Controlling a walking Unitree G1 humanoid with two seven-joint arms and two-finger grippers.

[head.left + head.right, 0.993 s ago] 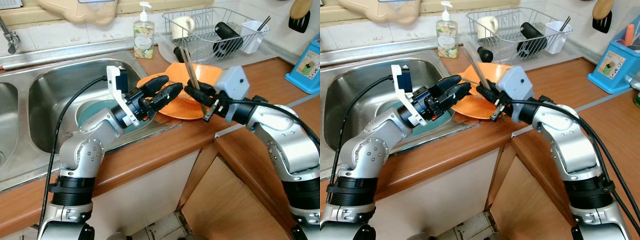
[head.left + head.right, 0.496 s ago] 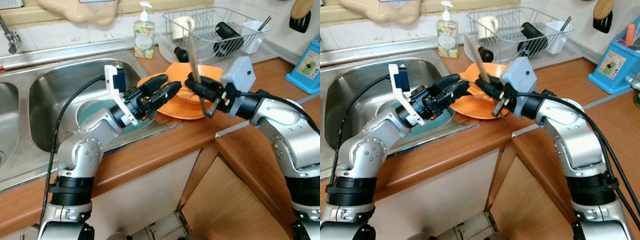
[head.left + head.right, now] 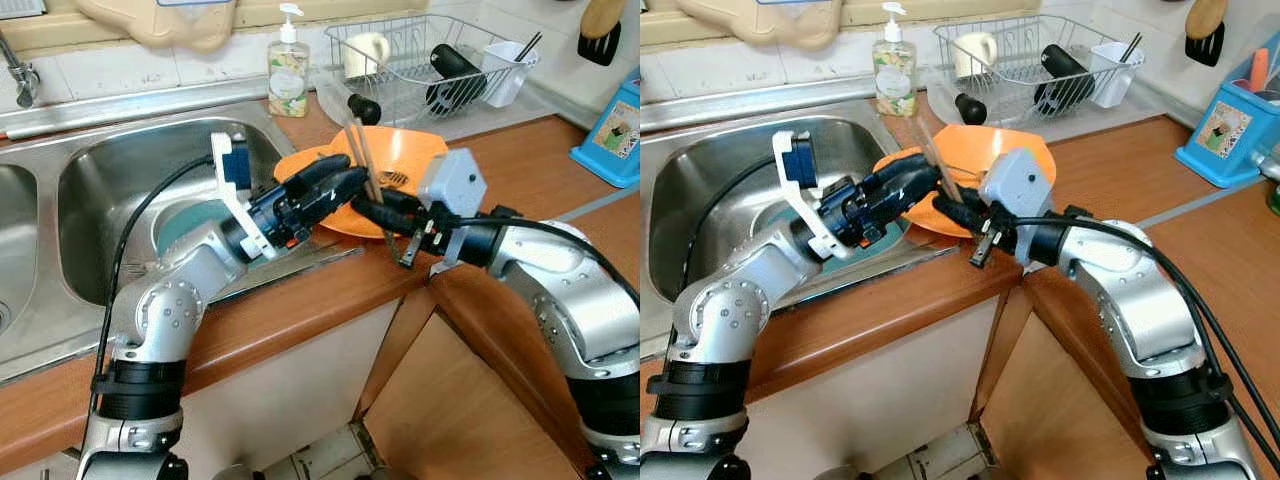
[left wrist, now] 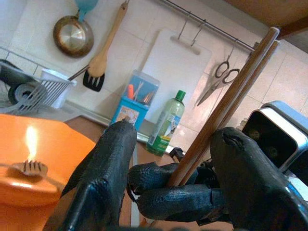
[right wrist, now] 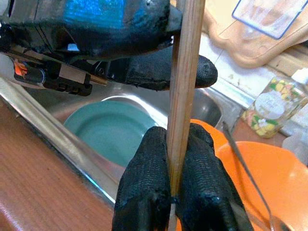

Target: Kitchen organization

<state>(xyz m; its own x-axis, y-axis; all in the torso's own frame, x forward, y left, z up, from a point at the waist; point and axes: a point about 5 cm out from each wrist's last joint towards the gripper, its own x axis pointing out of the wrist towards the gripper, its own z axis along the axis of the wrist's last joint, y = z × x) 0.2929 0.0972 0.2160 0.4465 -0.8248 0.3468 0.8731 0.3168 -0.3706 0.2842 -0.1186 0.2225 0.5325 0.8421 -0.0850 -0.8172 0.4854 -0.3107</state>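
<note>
A pair of wooden chopsticks [image 3: 357,150] stands nearly upright over the near rim of an orange plate [image 3: 415,152] on the counter beside the sink. My right gripper [image 3: 367,207] is shut on the chopsticks' lower part [image 5: 185,72], its fingers [image 5: 149,192] pressed together around them. My left gripper [image 3: 338,180] reaches in from the sink side and is open. Its two fingers [image 4: 107,168] stand on either side of the chopsticks [image 4: 231,91] and of the right gripper's tips. A fork [image 3: 395,180] lies on the orange plate.
A teal plate [image 3: 185,222] lies in the steel sink [image 3: 110,165]. Behind the orange plate are a soap bottle [image 3: 288,70] and a wire dish rack [image 3: 430,60] with a cup and utensils. A blue box [image 3: 612,125] stands at the far right of the wooden counter.
My right gripper has carried the chopsticks down and left, from above the plate into the gap between the left gripper's fingers. The left gripper has shifted slightly right.
</note>
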